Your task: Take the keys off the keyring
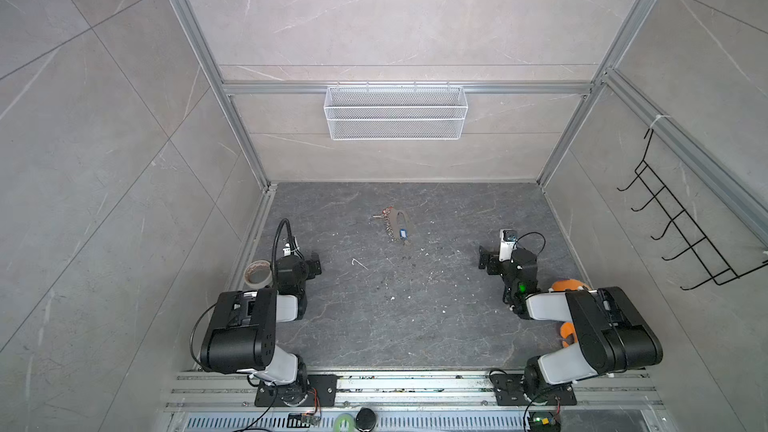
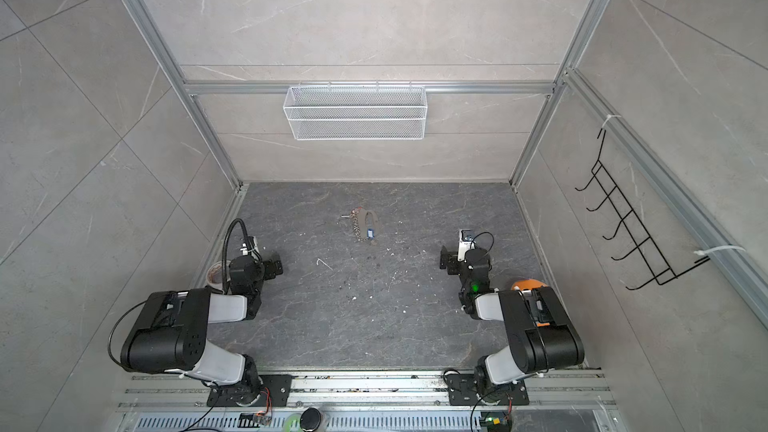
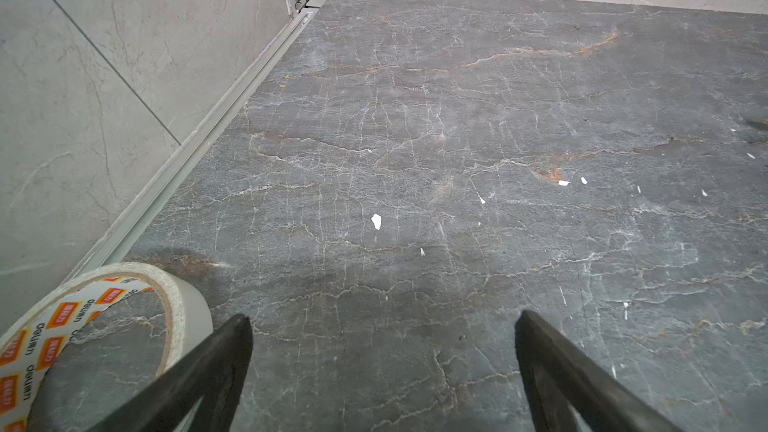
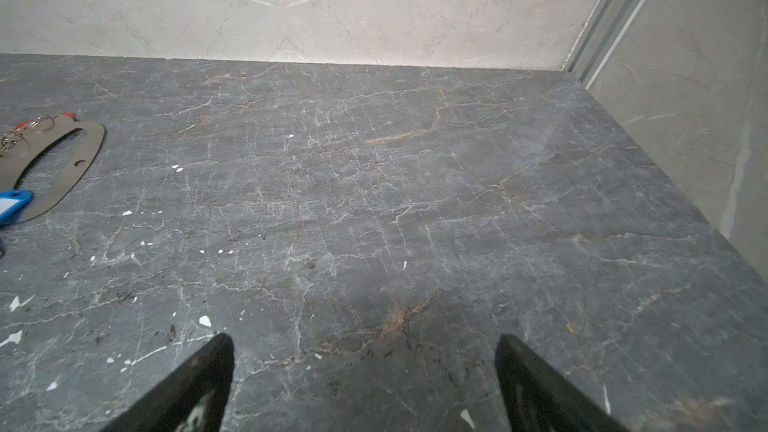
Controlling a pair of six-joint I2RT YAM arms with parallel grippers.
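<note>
1. I have two hands, one at each side of the dark grey marbled tabletop (image 1: 415, 317), well apart from each other.
2. My left hand (image 3: 382, 317) has its jaws spread wide with nothing between them. One roll of tape (image 3: 183, 305) lies just beside one of its fingers.
3. My right hand (image 4: 364, 338) is also spread wide and empty.
4. One keyring (image 1: 392, 226) lies flat toward the far middle of the tabletop, well apart from both hands. It is a short chain of small silver rings with one flat grey tag (image 4: 70, 168) that has an oval cut-out.
5. I count three things at the keyring. One blue plastic label lies across the tag. One red piece (image 4: 68, 116) peeks out at the tag's far end by the rings. One small silver key (image 1: 377, 216) points away from the chain's far end.
6. One white wire basket (image 1: 395, 112) hangs on the back wall, and one black hook rack (image 1: 685, 226) hangs on the right wall.
</note>
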